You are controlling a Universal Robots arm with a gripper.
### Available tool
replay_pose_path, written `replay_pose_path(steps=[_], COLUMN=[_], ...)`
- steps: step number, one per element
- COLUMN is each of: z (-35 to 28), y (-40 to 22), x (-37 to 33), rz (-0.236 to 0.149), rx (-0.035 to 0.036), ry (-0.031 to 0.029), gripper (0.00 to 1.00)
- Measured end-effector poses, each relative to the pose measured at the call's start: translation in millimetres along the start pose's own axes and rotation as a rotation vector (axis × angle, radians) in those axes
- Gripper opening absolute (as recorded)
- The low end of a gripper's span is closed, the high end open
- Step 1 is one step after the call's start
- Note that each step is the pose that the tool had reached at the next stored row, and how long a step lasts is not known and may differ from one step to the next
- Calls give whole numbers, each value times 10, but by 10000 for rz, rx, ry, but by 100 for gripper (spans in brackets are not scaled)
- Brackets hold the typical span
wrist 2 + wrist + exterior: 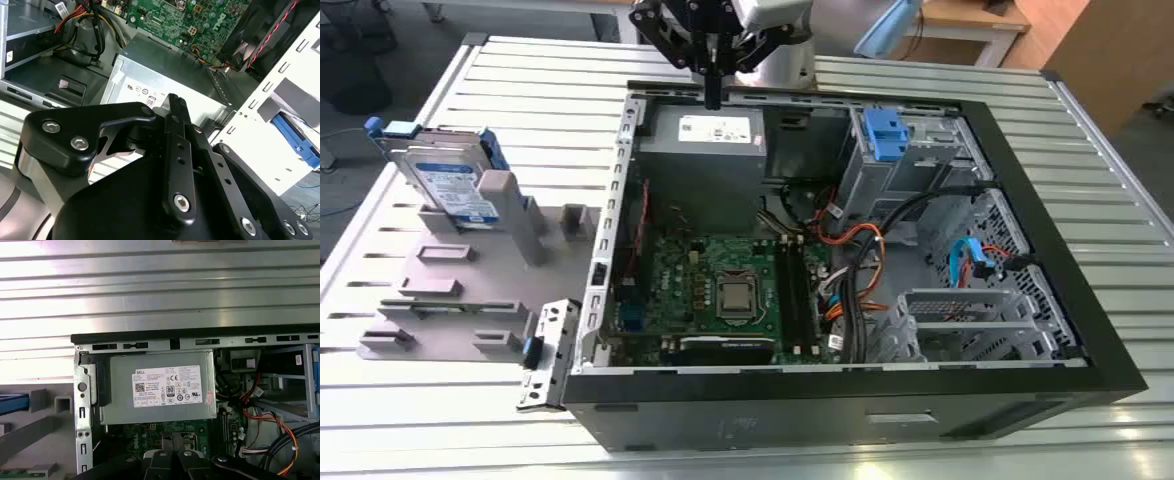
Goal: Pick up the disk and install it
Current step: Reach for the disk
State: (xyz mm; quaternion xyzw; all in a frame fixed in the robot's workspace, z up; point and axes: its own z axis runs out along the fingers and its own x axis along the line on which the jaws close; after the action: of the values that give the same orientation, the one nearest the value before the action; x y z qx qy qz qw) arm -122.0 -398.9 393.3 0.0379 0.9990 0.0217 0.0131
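Find claw (714,98) hanging over the case (1067,330) at its power-supply end, just above the power supply (707,135). Read claw as narrow: fingers (176,117) pressed together in the second wrist view, nothing gripped. Cannot tell the gap between tip and supply; no contact seen.

Locate disk (454,180) outside the case, on the exterior view's left of it, well apart from the claw. See it standing on edge, leaning a little, in a slot of a grey fixture (454,290) beside the case on the worktop (520,70). Note white-and-blue label turned outward, blue rails along its edges, blue tab at the upper end, away from the case.

Log case lying on its side, open face up. Count inside the case: power supply against one end wall; motherboard (720,290) on the floor next to the supply; drive cage (894,150) with blue tab in the corner on the exterior view's right of the supply; orange, red and black cables (854,250) between motherboard and cage. See the supply's white sticker (167,386) in the first wrist view, just inside the case rim.
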Motion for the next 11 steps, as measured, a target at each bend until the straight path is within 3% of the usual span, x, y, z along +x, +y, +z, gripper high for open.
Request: replay_pose_path(steps=[11], z=[0], y=[-2], x=[25], rz=[0], rx=[0], ry=[-1], gripper=[11])
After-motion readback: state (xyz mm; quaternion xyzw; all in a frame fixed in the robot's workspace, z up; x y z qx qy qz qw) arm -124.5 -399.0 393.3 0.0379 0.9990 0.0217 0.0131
